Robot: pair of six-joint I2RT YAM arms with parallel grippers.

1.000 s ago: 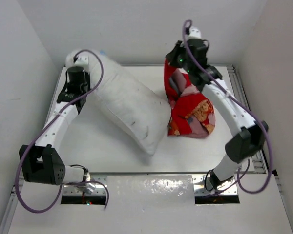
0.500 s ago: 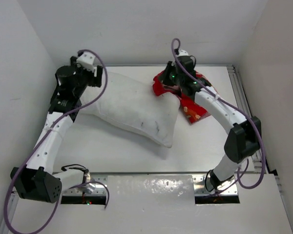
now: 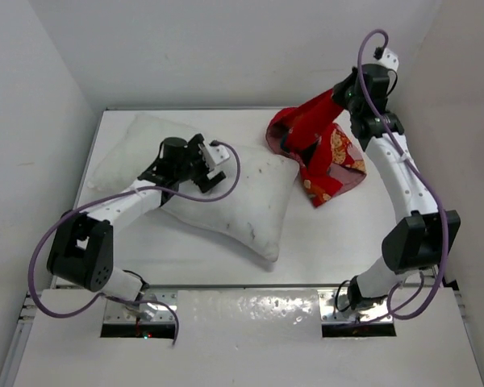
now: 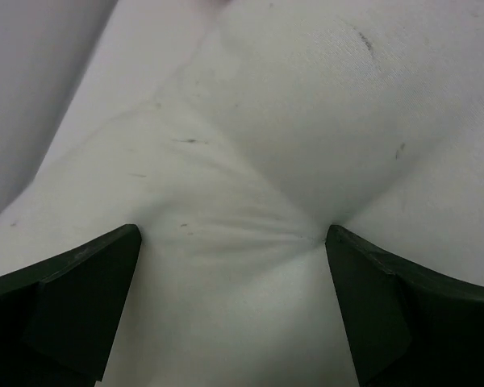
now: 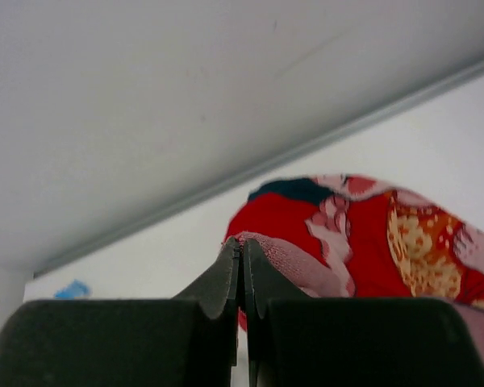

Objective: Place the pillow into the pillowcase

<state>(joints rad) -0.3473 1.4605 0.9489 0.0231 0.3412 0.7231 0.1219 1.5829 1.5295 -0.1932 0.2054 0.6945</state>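
The white pillow [image 3: 234, 201] lies flat across the left and middle of the table and fills the left wrist view [image 4: 250, 121]. My left gripper [image 3: 217, 164] hovers over its middle, open, its dark fingers [image 4: 81, 290] spread wide with only pillow fabric beneath [image 4: 232, 235]. The red printed pillowcase [image 3: 327, 157] is at the back right, one edge pulled up off the table. My right gripper [image 3: 342, 93] is raised there, shut on the pillowcase's pinkish edge [image 5: 242, 243]. The rest of the pillowcase [image 5: 363, 242] hangs down below it.
White walls enclose the table on the left, back [image 3: 226, 56] and right. A metal rail [image 3: 394, 137] runs along the right side. A shiny plate [image 3: 250, 310] lies between the arm bases at the near edge.
My left gripper let go of the pillow, opened wide and came down over its middle; the pillow dropped flat. My right gripper moved to the right, pulling the pillowcase edge.
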